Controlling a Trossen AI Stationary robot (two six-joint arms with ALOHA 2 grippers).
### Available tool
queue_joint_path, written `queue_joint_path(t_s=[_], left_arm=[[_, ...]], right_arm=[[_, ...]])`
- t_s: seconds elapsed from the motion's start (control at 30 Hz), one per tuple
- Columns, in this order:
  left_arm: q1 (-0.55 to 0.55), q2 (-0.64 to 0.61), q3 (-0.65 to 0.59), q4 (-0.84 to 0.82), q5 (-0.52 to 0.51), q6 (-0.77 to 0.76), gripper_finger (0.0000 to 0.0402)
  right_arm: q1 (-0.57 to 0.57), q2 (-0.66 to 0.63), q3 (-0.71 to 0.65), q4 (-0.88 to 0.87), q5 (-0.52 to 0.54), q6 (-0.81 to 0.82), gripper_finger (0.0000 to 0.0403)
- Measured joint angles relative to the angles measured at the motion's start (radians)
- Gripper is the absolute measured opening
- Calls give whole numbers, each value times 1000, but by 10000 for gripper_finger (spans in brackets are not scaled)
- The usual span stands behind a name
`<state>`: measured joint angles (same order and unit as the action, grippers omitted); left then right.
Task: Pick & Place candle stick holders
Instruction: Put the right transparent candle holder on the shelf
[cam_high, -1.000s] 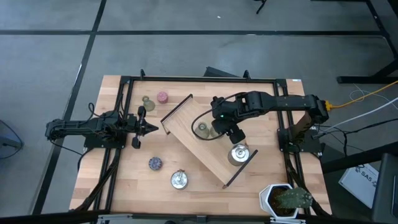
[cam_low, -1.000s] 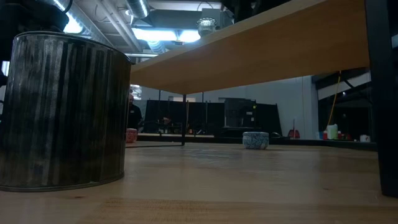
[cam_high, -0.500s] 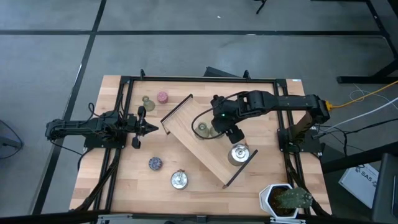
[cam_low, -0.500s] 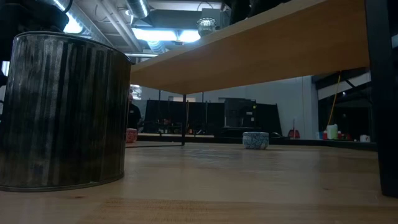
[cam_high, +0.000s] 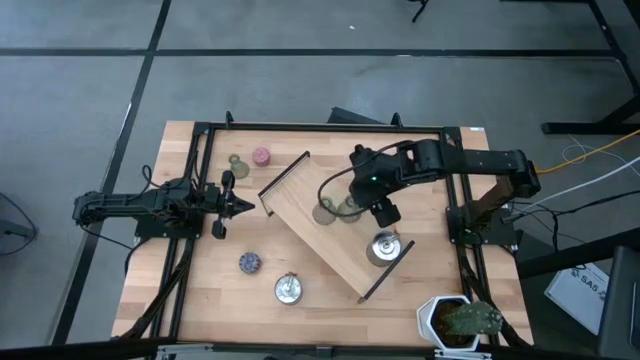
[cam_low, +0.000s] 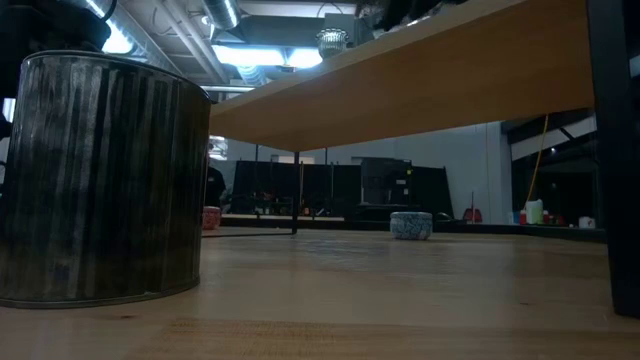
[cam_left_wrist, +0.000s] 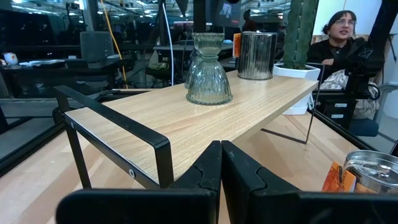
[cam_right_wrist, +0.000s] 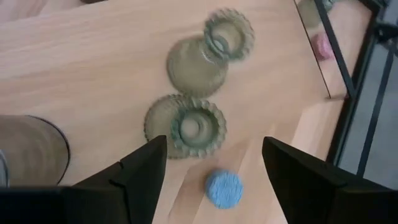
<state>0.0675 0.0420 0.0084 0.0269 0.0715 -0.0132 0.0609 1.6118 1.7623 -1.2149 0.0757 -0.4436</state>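
A long wooden tray (cam_high: 335, 228) lies slantwise mid-table. On it stand two olive-green bell-shaped holders (cam_right_wrist: 186, 127) (cam_right_wrist: 208, 56) and a silver one (cam_high: 383, 247). My right gripper (cam_right_wrist: 214, 171) hangs open above the tray with an olive holder below and between its fingers, apart from them. On the table's left stand an olive holder (cam_high: 238, 165), a pink one (cam_high: 261, 156), a bluish-purple one (cam_high: 249, 262) and a silver one (cam_high: 288, 289). My left gripper (cam_high: 240, 206) waits shut at the left, pointing level at the tray.
A potted plant in a white pot (cam_high: 458, 320) stands at the near right corner. Black frame rails (cam_high: 200, 180) run along the table's sides. The tray has black handles (cam_left_wrist: 118, 140) at its ends. A person (cam_left_wrist: 339, 37) sits beyond the table.
My right gripper has risen and drawn back a little toward the table's right edge, away from the olive holders on the tray. The holders and the tray have stayed where they were.
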Motion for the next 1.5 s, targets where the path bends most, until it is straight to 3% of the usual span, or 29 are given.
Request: queue_joint_path(t_s=[0.23,0.4,1.0,1.5], left_arm=[[0,0,0,0,0,0,4],[0,0,0,0,0,0,4],[0,0,0,0,0,0,4],[0,0,0,0,0,0,4]], right_arm=[[-50,0,0,-141,2,77,268],[-64,2,-48,-140,2,83,258],[-66,4,-173,8,-58,62,108],[-66,4,-173,55,-53,62,56]])
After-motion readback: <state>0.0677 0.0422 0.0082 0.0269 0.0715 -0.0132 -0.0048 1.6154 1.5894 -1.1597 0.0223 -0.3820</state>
